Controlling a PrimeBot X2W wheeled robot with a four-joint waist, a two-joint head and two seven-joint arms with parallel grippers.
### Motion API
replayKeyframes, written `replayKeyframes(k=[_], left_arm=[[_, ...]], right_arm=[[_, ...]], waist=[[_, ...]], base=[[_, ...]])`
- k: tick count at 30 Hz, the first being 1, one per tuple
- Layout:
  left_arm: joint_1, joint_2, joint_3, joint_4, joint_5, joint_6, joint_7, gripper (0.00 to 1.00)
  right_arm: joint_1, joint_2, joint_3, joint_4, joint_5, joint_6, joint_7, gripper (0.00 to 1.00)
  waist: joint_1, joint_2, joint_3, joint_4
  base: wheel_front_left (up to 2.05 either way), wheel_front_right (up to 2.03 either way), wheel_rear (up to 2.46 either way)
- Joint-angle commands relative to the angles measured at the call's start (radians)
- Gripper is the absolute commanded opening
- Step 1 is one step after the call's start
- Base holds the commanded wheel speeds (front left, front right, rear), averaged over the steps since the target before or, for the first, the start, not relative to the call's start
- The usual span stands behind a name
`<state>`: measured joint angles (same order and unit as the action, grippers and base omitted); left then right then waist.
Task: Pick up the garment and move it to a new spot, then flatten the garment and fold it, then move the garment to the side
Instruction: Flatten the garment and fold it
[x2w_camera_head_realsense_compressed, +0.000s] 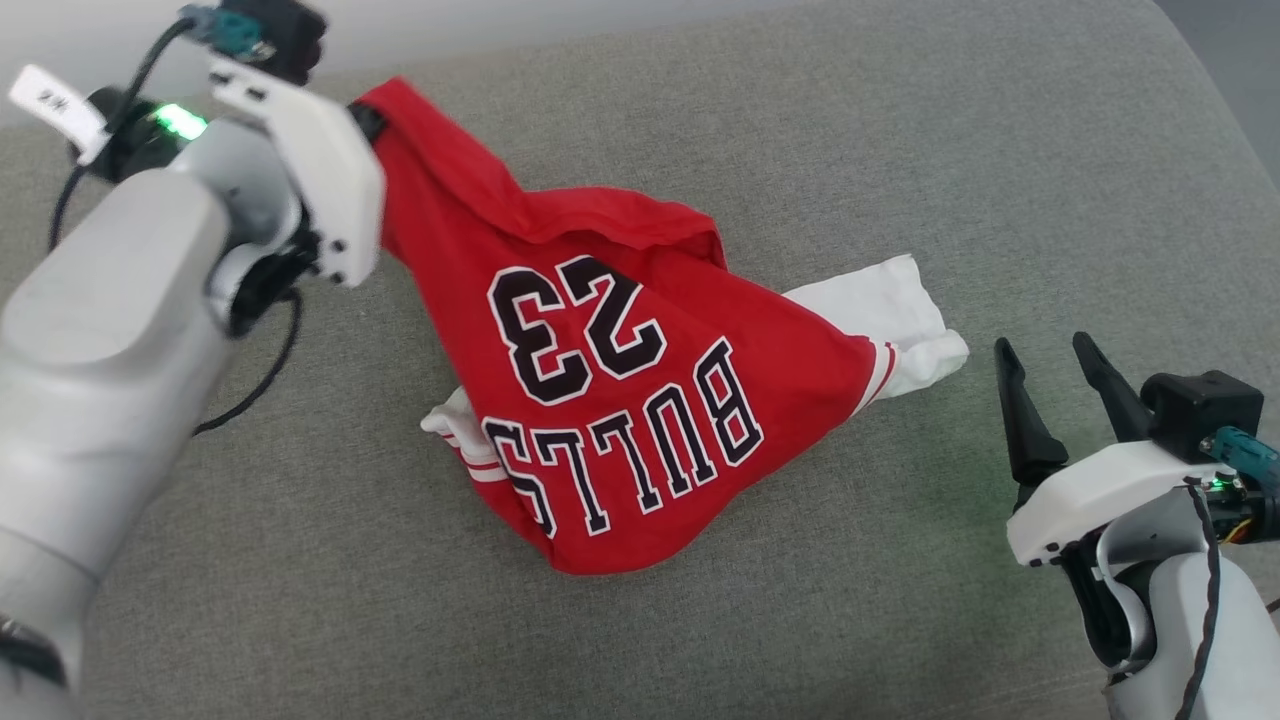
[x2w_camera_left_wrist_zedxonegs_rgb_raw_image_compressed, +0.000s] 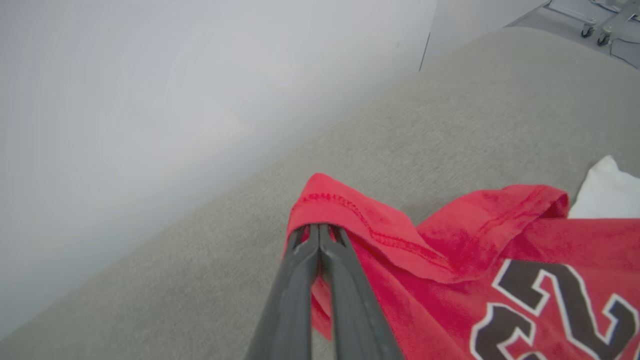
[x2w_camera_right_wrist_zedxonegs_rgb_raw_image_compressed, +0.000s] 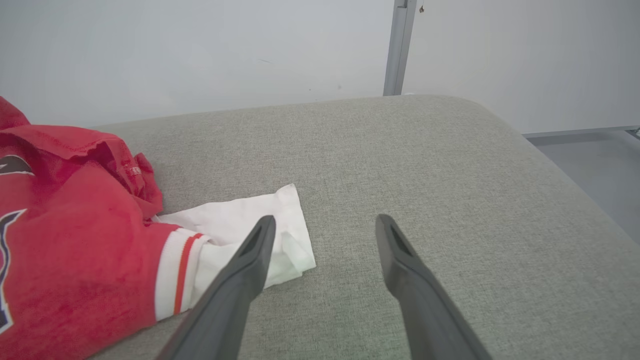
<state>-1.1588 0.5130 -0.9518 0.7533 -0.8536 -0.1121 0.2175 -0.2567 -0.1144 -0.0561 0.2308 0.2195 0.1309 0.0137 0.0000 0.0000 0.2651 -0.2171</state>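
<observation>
The garment (x2w_camera_head_realsense_compressed: 610, 390), a red jersey with white sleeves and upside-down "BULLS 23" lettering, lies crumpled on the grey cushion (x2w_camera_head_realsense_compressed: 900, 150). My left gripper (x2w_camera_left_wrist_zedxonegs_rgb_raw_image_compressed: 318, 229) is shut on its red hem corner (x2w_camera_left_wrist_zedxonegs_rgb_raw_image_compressed: 345, 202), which is pulled up toward the far left (x2w_camera_head_realsense_compressed: 385, 110); the gripper's fingers just show past the wrist in the head view. A white sleeve (x2w_camera_head_realsense_compressed: 895, 320) sticks out to the right. My right gripper (x2w_camera_head_realsense_compressed: 1045, 350) stands open just right of that sleeve (x2w_camera_right_wrist_zedxonegs_rgb_raw_image_compressed: 240, 225), nothing between its fingers, its left finger (x2w_camera_right_wrist_zedxonegs_rgb_raw_image_compressed: 250, 250) near the sleeve's edge.
The cushion's rounded far right corner (x2w_camera_right_wrist_zedxonegs_rgb_raw_image_compressed: 465, 107) drops to a grey floor (x2w_camera_right_wrist_zedxonegs_rgb_raw_image_compressed: 600, 170). A pale wall (x2w_camera_right_wrist_zedxonegs_rgb_raw_image_compressed: 200, 50) stands behind the cushion. A black cable (x2w_camera_head_realsense_compressed: 270, 370) hangs from my left arm. Bare cushion lies in front of and right of the garment.
</observation>
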Motion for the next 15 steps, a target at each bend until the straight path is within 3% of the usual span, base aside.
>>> replayKeyframes(k=[1, 9, 15], left_arm=[[-0.029, -0.022, -0.016, -0.013, 0.011, -0.009, -0.017, 0.0], [-0.061, -0.108, -0.11, -0.065, -0.018, -0.018, -0.003, 0.0], [-0.046, -0.115, -0.235, -0.1, -0.109, -0.018, 0.083, 0.0]], right_arm=[[-0.003, 0.0, 0.006, 0.001, 0.002, 0.0, -0.005, 1.0], [-0.021, 0.006, 0.034, 0.006, 0.003, 0.0, -0.002, 1.0], [-0.043, 0.015, 0.065, 0.019, 0.008, 0.0, -0.011, 1.0]], waist=[[0.0, 0.0, -0.003, 0.0], [0.0, 0.0, 0.0, -0.023], [0.0, 0.0, 0.019, -0.058]], base=[[0.0, 0.0, 0.0], [0.0, 0.0, 0.0], [0.0, 0.0, 0.0]])
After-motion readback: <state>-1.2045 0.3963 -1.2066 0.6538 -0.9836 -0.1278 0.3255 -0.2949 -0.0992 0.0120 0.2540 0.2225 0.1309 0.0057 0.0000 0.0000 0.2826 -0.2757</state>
